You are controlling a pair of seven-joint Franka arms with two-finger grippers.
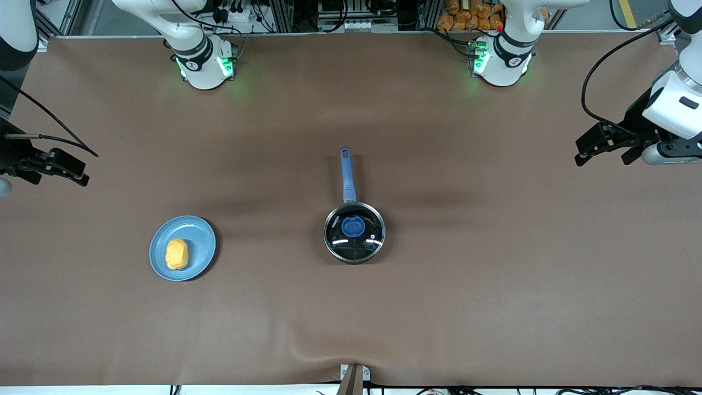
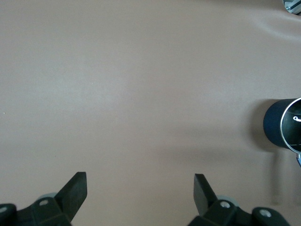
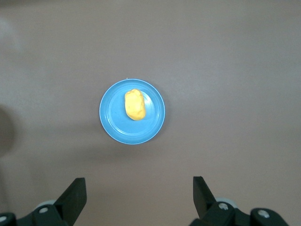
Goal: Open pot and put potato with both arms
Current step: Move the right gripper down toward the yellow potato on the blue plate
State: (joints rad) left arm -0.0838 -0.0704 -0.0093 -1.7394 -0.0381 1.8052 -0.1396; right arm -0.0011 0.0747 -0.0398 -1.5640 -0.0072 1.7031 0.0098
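Note:
The black pot (image 1: 354, 233) stands mid-table with its long blue handle (image 1: 346, 174) pointing toward the robots' bases. A glass lid with a blue knob (image 1: 353, 226) sits on it. Its edge shows in the left wrist view (image 2: 284, 125). The yellow-orange potato (image 1: 176, 253) lies on a blue plate (image 1: 197, 237) toward the right arm's end; it also shows in the right wrist view (image 3: 134, 104). My left gripper (image 1: 595, 151) is open and empty, up over the table's left-arm end. My right gripper (image 1: 60, 167) is open and empty over the right-arm end.
The brown table cover (image 1: 493, 285) has a slight ridge near the front edge. A small metal bracket (image 1: 354, 376) sits at the middle of the front edge. Cables hang from both arms.

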